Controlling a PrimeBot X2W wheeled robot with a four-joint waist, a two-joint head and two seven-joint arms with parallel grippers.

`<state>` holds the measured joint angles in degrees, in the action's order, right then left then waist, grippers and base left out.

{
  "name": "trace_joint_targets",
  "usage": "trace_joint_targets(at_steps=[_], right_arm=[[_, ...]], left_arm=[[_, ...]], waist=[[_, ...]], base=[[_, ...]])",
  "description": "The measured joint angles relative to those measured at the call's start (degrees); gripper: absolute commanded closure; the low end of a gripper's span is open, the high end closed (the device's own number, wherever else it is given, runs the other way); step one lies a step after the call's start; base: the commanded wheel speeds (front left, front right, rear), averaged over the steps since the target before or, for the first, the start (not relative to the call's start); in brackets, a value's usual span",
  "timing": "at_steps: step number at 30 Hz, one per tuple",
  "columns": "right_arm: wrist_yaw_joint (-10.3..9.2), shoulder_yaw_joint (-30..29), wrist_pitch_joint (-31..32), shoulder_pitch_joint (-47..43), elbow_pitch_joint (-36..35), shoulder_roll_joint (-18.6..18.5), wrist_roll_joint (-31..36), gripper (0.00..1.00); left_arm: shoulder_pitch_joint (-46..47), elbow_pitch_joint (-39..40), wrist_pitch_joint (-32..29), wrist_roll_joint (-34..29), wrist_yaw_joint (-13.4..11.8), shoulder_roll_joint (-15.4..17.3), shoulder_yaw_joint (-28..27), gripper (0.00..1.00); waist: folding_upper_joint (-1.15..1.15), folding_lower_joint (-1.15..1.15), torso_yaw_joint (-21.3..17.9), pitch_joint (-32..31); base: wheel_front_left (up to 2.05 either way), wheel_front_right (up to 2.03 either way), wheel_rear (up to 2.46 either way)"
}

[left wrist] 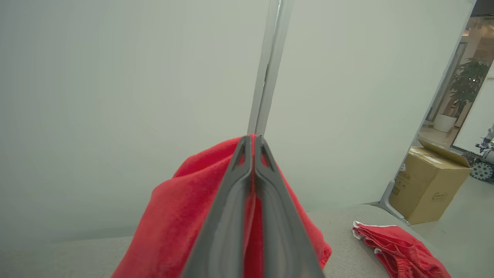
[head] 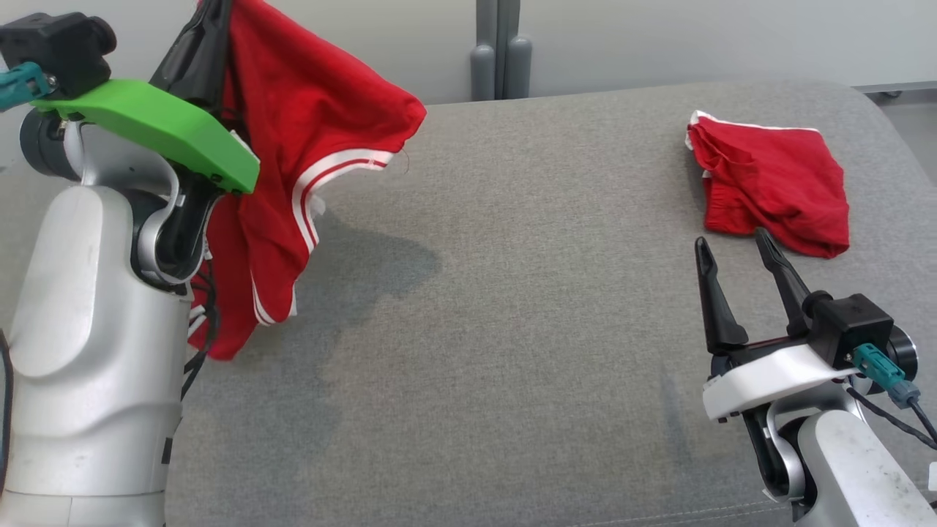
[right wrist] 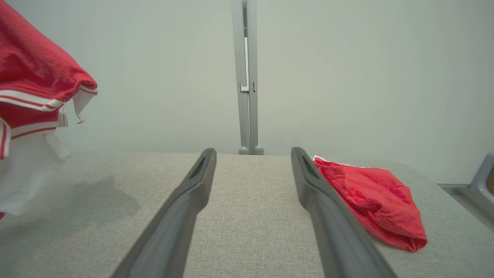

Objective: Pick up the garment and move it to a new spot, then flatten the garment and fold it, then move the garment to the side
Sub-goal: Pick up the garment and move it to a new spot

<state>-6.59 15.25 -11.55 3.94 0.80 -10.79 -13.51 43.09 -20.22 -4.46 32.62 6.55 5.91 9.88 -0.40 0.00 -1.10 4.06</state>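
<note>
The left gripper (left wrist: 252,141), jaws pinched shut on an edge of the red garment (head: 315,124), dangles it below its tips; so narrow a pinch could let it slip. The right gripper (head: 732,240) stands wide open, empty.

The silver left forearm (head: 88,307) stands upright at the lower left of the head view. Its wrist is capped by a green plastic plate (head: 154,124) with a black camera block (head: 58,44) behind it. The left end effector (left wrist: 252,139) points up and away, its two long dark fingers pressed together along their length on a fold of the red garment with white stripes (head: 307,110). Their tips seem to run past the top edge of the head view. The right end effector (head: 732,239) sits low at the lower right, its fingers (right wrist: 185,208) spread in a wide V with nothing between them. It is mounted on a white wrist plate (head: 768,377) above the silver right forearm (head: 856,468).
</note>
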Motion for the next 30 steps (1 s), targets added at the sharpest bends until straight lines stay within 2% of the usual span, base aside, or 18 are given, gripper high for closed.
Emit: trace_joint_targets(at_steps=[6,9,14,23,30], right_arm=[[0.0,0.4,0.0,-1.2,-0.3,0.0,0.0,0.0],[0.01,0.8,0.1,-1.2,-0.6,0.0,0.0,0.0],[0.2,1.8,0.4,-1.2,-1.8,0.1,0.0,0.0],[1.54,4.5,0.8,-0.6,-2.7,1.8,0.0,0.0],[2.02,5.3,0.8,0.7,-2.5,2.0,0.1,0.0]], left_arm=[[-1.8,4.2,-3.3,-0.1,0.0,0.3,1.7,1.0],[-5.2,3.0,-6.0,0.0,0.0,-0.1,3.5,1.0],[-11.0,-1.0,-7.9,0.5,-0.1,-2.7,6.8,1.0],[-10.8,-4.4,-1.5,-3.9,-3.6,-3.4,8.8,1.0],[-5.8,-6.9,2.9,-6.7,-5.2,-3.4,8.7,1.0]], waist=[[0.0,0.0,-3.1,-1.9],[0.0,0.0,-4.4,-2.2],[0.0,0.0,-6.4,-1.7],[0.0,0.0,-10.1,1.6],[0.0,0.0,-14.2,4.1]], base=[[0.0,0.0,0.0],[0.0,0.0,0.0],[0.0,0.0,0.0],[0.0,0.0,0.0],[0.0,0.0,0.0]])
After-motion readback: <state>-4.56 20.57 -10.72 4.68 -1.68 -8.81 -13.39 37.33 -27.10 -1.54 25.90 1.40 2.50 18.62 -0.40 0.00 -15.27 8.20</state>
